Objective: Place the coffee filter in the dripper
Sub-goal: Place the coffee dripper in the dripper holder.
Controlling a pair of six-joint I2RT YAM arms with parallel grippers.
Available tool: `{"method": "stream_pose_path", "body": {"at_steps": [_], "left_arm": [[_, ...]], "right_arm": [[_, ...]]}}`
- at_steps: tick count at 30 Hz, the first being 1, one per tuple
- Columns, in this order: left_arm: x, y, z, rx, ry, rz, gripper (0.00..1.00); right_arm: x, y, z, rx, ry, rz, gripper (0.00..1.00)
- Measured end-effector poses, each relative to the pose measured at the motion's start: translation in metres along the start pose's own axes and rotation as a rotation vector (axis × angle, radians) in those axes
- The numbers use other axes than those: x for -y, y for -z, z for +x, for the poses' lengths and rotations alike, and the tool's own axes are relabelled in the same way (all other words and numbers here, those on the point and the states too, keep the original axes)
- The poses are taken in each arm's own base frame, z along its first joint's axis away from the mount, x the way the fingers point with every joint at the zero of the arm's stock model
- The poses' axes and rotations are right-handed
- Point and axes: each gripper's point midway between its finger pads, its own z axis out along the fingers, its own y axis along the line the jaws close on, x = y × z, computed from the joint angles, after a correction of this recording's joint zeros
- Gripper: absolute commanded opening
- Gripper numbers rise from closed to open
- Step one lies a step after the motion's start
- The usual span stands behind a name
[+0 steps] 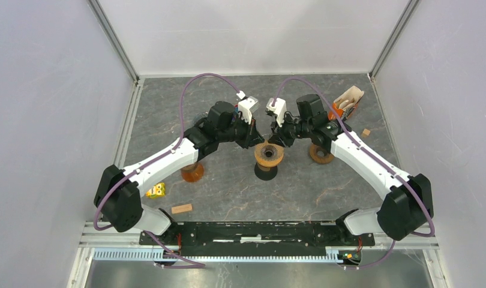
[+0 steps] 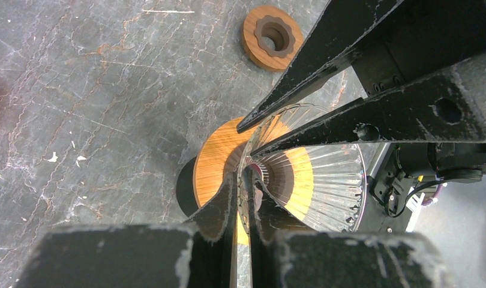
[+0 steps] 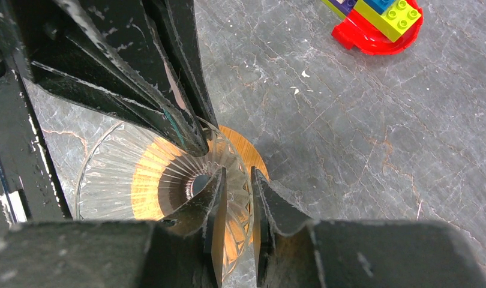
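The dripper [image 1: 269, 155] is a clear ribbed cone on a wooden ring with a black base, standing at the table's middle. It also shows in the left wrist view [image 2: 324, 180] and in the right wrist view [image 3: 126, 180]. My left gripper [image 1: 257, 139] [image 2: 243, 180] is pinched on the cone's left rim. My right gripper [image 1: 281, 141] [image 3: 237, 177] straddles the right rim, with a gap between its fingers and the wall. I cannot make out a separate paper filter in the cone.
A wooden ring [image 1: 320, 154] [image 2: 272, 37] lies right of the dripper. An orange stand holding something white [image 1: 347, 103] stands at the back right. An orange disc [image 1: 192, 173], a yellow brick [image 1: 156, 191] and a wooden block [image 1: 181, 209] lie at the front left. Yellow-green, blue and purple bricks [image 3: 378, 21] on a round red piece show in the right wrist view.
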Motion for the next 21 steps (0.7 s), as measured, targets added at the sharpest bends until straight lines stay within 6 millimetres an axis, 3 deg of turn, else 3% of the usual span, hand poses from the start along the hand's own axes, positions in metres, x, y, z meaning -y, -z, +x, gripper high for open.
{"method": "stream_pose_path", "body": {"at_steps": [21], "left_arm": [[0.0005,-0.0022,0.0006,0.042,-0.023,-0.001,0.02]], "right_arm": [[0.0012,-0.0036,0.0051,0.030,0.013,0.018,0.00]]}}
